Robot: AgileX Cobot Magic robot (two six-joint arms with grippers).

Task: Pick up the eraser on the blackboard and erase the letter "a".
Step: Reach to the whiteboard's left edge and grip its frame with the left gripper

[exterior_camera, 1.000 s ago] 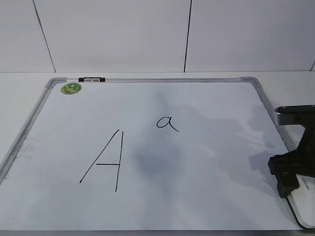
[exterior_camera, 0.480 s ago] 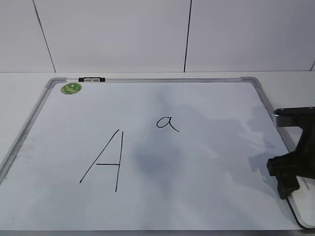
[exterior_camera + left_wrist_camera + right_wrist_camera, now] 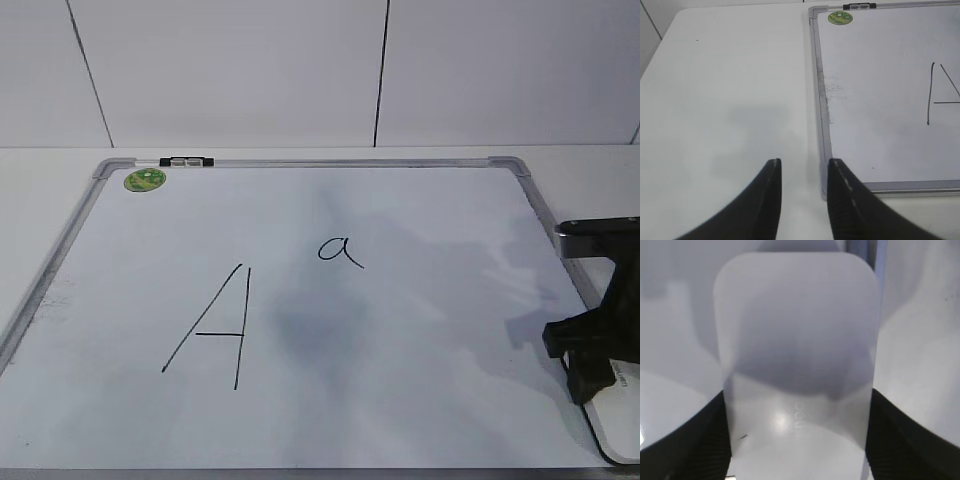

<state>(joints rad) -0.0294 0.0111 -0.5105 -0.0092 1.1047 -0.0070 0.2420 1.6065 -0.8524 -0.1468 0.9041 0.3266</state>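
Note:
The blackboard (image 3: 430, 340) is a white board in a grey frame, lying flat on the table. The small letter "a" (image 3: 340, 250) is written right of centre. The white eraser (image 3: 622, 425) lies at the board's front right corner and fills the right wrist view (image 3: 797, 330), grey lettering up. My right gripper (image 3: 590, 365) straddles it; both fingers (image 3: 797, 405) press against its long sides. My left gripper (image 3: 802, 167) is open and empty above the bare table, beside the board's front left corner (image 3: 826, 190).
A large capital "A" (image 3: 215, 325) is written left of the "a", with a grey smudge (image 3: 320, 325) between them. A round green sticker (image 3: 145, 180) and a black-and-white clip (image 3: 186, 160) sit at the far left corner. A white tiled wall stands behind the table.
My right gripper has closed its fingers a little, onto the eraser. The board, the letters and the left arm have not moved.

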